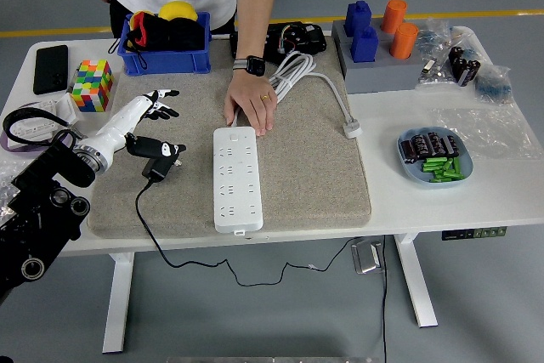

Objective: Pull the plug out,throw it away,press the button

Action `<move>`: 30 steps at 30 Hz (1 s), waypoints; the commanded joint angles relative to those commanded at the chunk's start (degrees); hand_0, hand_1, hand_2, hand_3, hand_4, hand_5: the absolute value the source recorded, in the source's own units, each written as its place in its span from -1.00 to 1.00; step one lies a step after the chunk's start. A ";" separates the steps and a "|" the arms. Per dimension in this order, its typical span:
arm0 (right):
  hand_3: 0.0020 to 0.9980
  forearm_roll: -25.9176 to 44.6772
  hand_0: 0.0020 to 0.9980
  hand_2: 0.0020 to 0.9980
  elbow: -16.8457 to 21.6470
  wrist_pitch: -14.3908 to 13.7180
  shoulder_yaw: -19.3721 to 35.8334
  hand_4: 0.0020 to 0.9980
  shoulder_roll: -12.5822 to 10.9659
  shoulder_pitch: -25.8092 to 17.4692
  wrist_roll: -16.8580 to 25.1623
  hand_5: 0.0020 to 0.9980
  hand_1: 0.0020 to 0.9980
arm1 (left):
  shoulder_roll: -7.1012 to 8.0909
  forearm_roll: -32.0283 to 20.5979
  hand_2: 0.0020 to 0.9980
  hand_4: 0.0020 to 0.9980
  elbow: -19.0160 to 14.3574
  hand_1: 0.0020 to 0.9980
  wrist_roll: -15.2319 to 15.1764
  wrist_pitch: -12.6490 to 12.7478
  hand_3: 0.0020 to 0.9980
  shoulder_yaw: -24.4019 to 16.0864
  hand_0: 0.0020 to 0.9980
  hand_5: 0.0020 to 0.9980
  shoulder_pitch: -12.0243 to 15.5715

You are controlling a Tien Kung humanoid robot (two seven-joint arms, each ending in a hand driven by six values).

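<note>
A white power strip (pixel 235 178) lies along the middle of a grey felt mat (pixel 314 176), with no plug in it. A black plug (pixel 158 155) lies on the mat to the strip's left. Its black cord (pixel 144 218) runs off the table's near edge. My left hand (pixel 161 101) is open with fingers spread, lifted just behind and left of the plug, apart from it. A person's hand (pixel 251 106) presses on the strip's far end. My right arm is out of view.
A blue bin (pixel 166 55) of items, a colour cube (pixel 93 84) and a black phone (pixel 51 68) stand at the back left. The strip's white cable and plug (pixel 350 129), a grey block holder (pixel 374 70) and a blue plate of batteries (pixel 435 159) are at the right.
</note>
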 joint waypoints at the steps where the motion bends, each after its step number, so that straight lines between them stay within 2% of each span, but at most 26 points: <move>1: 0.46 0.01 0.51 0.44 0.00 0.00 0.03 0.55 0.05 -0.01 0.00 0.32 0.41 | 0.05 -2.06 0.58 0.94 -0.90 0.55 -0.10 -0.50 0.93 0.48 0.50 -1.00 -0.49; 2: 0.46 0.02 0.51 0.44 0.00 0.00 0.04 0.55 0.08 -0.02 0.00 0.32 0.41 | 0.06 -3.52 -0.13 0.60 -1.51 -0.27 -0.11 -0.80 0.91 0.97 -0.49 -1.00 -0.93; 7: 0.46 0.07 0.51 0.44 0.00 0.01 0.12 0.55 0.21 0.04 0.01 0.32 0.41 | -0.23 -5.19 -0.13 0.60 -1.82 -0.27 1.04 -2.06 0.91 3.95 -0.49 -1.00 -3.75; 8: 0.46 0.07 0.51 0.44 -0.02 0.00 0.18 0.55 0.24 0.05 0.01 0.32 0.41 | -0.31 -5.19 -0.54 -0.51 -1.59 -0.66 1.38 -2.39 0.81 4.45 -0.65 -1.00 -4.27; 13: 0.46 0.07 0.51 0.44 -0.05 -0.01 0.34 0.55 0.27 0.08 0.00 0.32 0.41 | -0.79 -4.85 -0.54 -0.51 0.39 -0.66 4.50 -4.05 0.81 7.33 -0.65 -1.00 -7.27; 14: 0.46 0.08 0.51 0.44 -0.05 0.00 0.36 0.55 0.26 0.09 0.00 0.32 0.41 | -0.91 -4.51 -0.65 -0.98 1.05 -0.80 5.42 -4.14 0.75 8.31 -0.77 -1.00 -8.13; 22: 0.46 0.19 0.51 0.44 -0.03 0.00 0.31 0.55 0.31 0.15 0.00 0.32 0.41 | -1.98 -3.90 -0.67 -1.00 6.46 -0.81 9.24 -5.77 0.71 14.66 -0.77 -1.00 -12.94; 30: 0.46 0.20 0.51 0.44 -0.11 -0.01 0.33 0.55 0.27 0.11 -0.01 0.32 0.41 | -2.58 -5.46 -0.68 -1.00 9.86 -0.82 11.73 -7.79 0.66 19.24 -0.80 -1.00 -15.56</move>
